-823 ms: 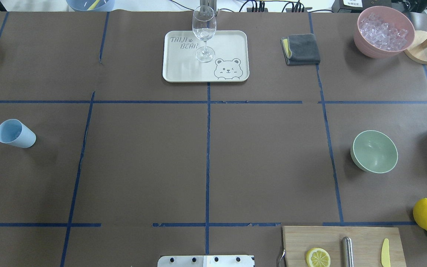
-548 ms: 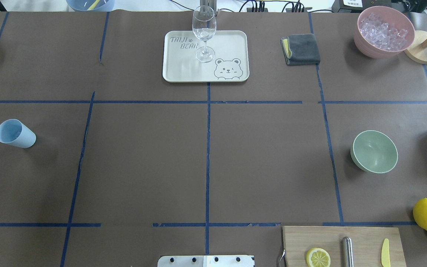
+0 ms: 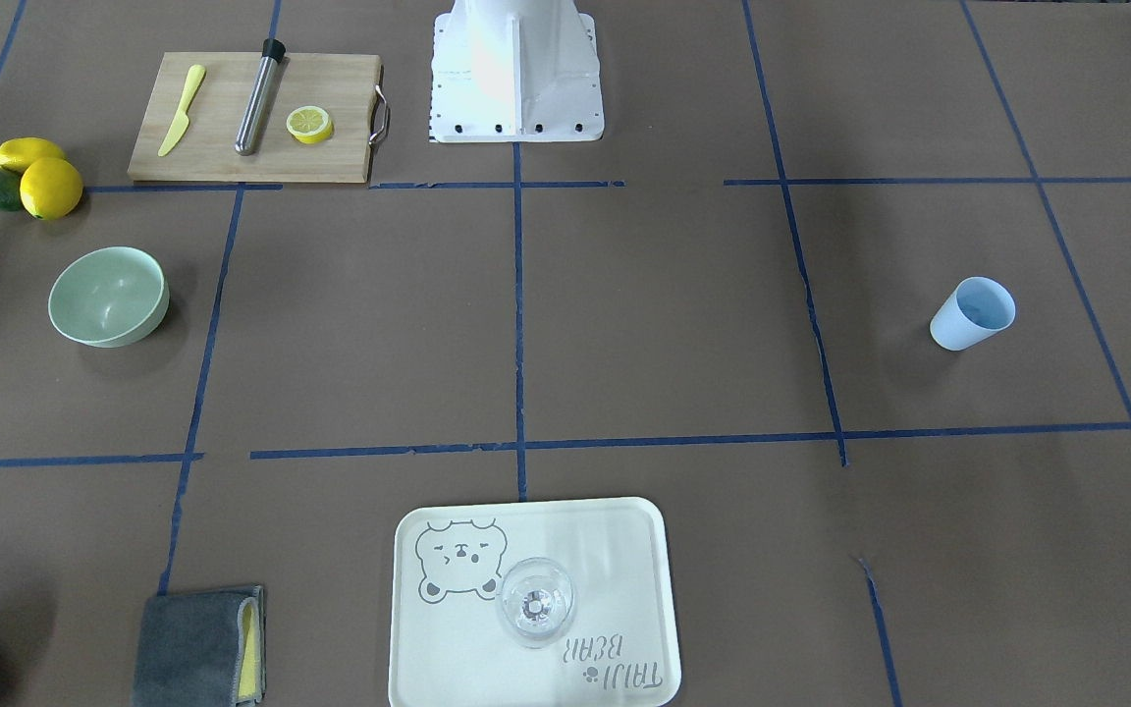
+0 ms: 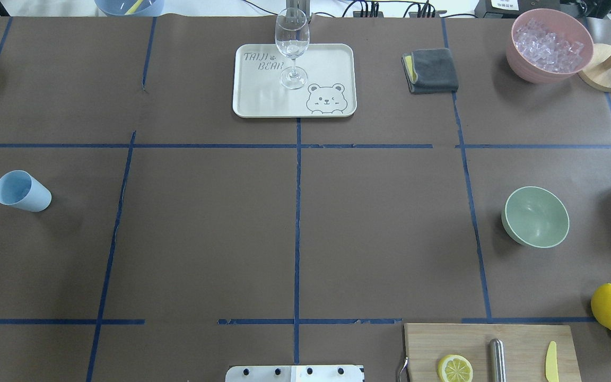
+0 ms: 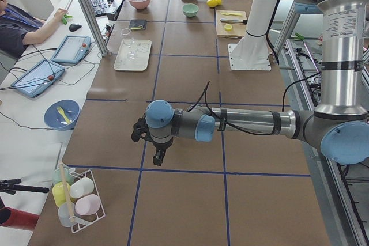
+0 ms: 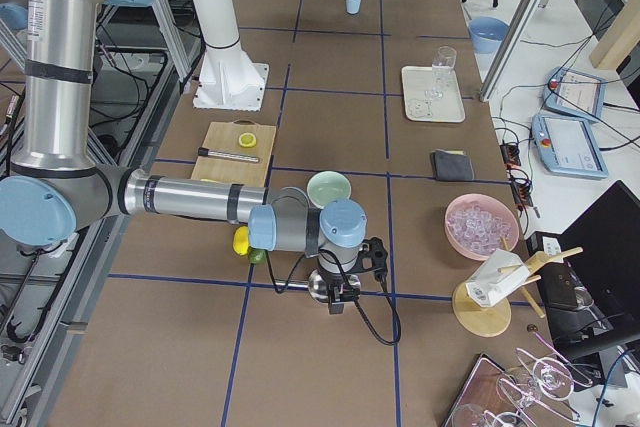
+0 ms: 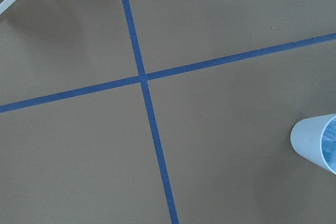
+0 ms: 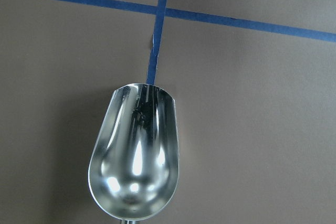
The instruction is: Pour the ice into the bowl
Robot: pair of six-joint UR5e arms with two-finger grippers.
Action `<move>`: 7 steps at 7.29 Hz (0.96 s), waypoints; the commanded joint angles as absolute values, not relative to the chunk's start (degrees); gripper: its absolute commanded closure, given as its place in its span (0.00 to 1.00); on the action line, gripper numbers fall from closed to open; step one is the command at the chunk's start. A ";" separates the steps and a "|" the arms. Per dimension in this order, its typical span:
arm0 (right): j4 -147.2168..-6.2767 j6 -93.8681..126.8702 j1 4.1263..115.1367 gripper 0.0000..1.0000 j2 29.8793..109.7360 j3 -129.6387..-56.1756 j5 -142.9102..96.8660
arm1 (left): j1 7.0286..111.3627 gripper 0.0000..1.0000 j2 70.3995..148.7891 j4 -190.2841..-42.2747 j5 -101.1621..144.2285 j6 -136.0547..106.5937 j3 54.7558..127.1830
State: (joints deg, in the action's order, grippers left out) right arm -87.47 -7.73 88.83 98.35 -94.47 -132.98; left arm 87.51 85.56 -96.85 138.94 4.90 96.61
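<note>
Bowl (image 6: 328, 188) near right pincer (image 6: 336, 303), ice (image 6: 478, 224) — well apart

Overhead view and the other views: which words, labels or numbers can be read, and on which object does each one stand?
"TAIJI BEAR": printed on the cream tray, next to a bear drawing.
Label on the left arm: too small to read.

The surface (image 4: 204, 239) is covered in brown paper and marked into rectangles by blue tape lines (image 4: 297, 212). Beyond its far edge runs a white desk (image 5: 23, 125) carrying two tablets (image 5: 70, 48), a keyboard (image 5: 96, 3) and a mouse (image 5: 75, 26), with a person (image 5: 14, 27) seated at it. Slanted aluminium posts (image 5: 85, 10) rise between desk and surface. Light is even and bright; shadows on the paper are soft.
</note>
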 commanded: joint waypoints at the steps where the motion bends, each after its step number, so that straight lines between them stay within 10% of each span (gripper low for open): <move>1: -87.54 -7.65 88.86 0.00 98.26 -94.48 -132.98 | 87.45 0.00 85.95 -97.12 138.43 4.92 96.94; 7: -77.79 -7.21 87.54 0.00 97.56 -95.98 -135.77 | 87.36 0.00 87.36 -97.12 138.52 5.01 97.38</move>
